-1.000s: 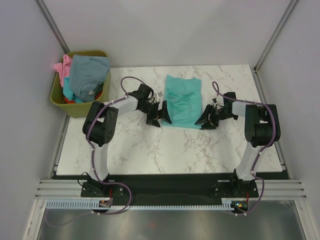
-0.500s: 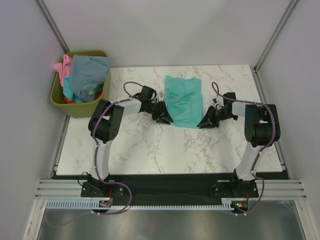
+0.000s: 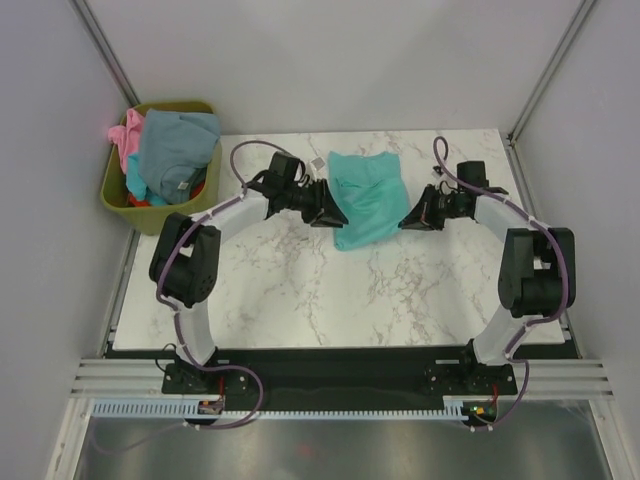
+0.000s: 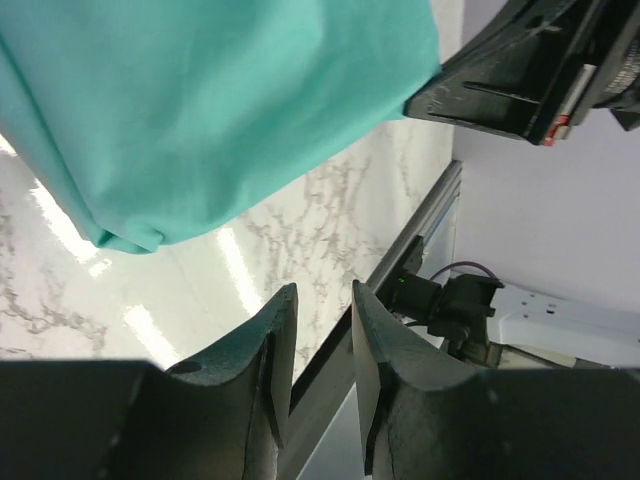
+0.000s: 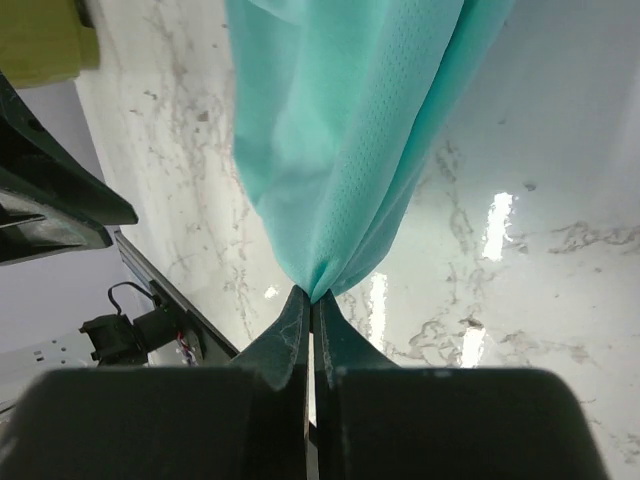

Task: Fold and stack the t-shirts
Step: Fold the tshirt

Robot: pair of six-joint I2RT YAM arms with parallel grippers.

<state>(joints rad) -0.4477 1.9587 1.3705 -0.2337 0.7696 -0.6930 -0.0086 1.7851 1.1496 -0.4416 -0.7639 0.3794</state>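
**Right gripper has the teal tee, left one has nothing**

The teal t-shirt point(image 3: 365, 198) is out on the marble table point(image 3: 300, 290), toward the far side and roughly centred between the two arms. It isn't lying flat. It's bunched and skewed, and its near end trails to a point toward the left.

The right gripper point(image 5: 312, 300) is at the shirt's right edge with its fingers pressed tight together. A gathered bit of the teal cloth is pinched right at the tips, and in the right wrist view the fabric fans out from that pinch in long folds.

The left gripper point(image 4: 322, 295) is at the shirt's left edge. In its own camera the two fingers point(image 4: 270, 350) stand slightly apart, and all I can see in the gap is marble and the table's rail. The cloth hangs beyond the tips and none of it is between them, so it has no grip.

The rest are in the olive-green bin point(image 3: 113, 195) at the far left corner. A grey-blue t-shirt point(image 3: 178, 140) is piled on top and a pink t-shirt point(image 3: 122, 135) pokes out on the left side.
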